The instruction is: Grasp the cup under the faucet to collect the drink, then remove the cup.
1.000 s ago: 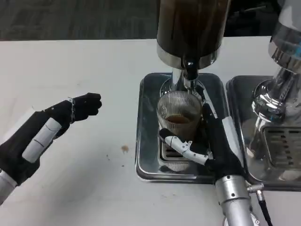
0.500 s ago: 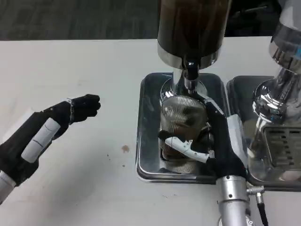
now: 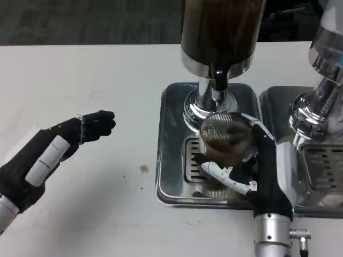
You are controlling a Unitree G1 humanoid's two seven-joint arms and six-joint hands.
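Two steel trays [image 3: 170,184] side by side on a white counter [image 3: 80,75], dark carpet [image 3: 86,21] beyond its far edge, a small brown spot [image 3: 143,168] left of the near tray. Right hand [image 3: 252,171] wrapped around the ribbed glass cup [image 3: 222,142], tilted over the drain grate just in front of the dispenser [image 3: 220,37]; left hand [image 3: 59,147] off to the side, fingers open around nothing. Dispenser top cut off by the frame, second machine [image 3: 321,107] only partly seen, drink inside the cup hard to make out.
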